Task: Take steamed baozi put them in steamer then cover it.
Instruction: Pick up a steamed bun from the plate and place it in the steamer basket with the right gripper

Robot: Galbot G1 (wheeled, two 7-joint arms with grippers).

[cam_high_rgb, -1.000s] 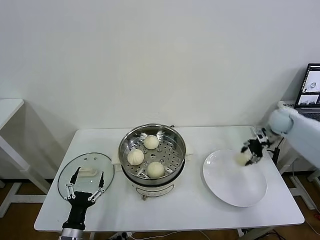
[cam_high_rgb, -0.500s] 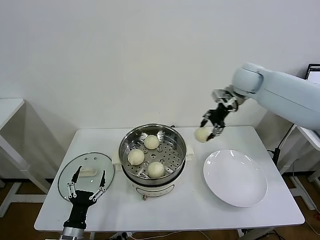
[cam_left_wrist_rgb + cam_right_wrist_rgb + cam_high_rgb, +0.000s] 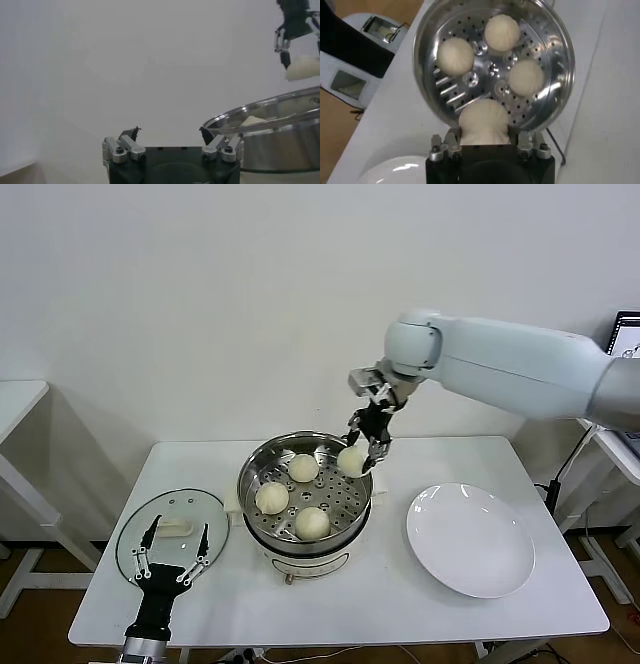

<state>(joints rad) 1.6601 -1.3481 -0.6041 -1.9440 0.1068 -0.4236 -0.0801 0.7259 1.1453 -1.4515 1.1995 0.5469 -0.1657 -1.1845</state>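
The right tool [image 3: 366, 446] is clenched on a baozi [image 3: 351, 460], holding it just above the steamer [image 3: 304, 484] rim on the bench [image 3: 400, 594], where three baozi [image 3: 289, 496] lie on the tray. The left tool [image 3: 172, 567] hangs released over the lid [image 3: 170, 529].

- Looks like a lab/test room, not a home kitchen.
- Bare white wall [image 3: 200, 304], plain white table [image 3: 400, 604] w/ metal legs.
- Laptop [image 3: 626, 334] open at far right edge; 2nd white table [image 3: 15, 399] on left.
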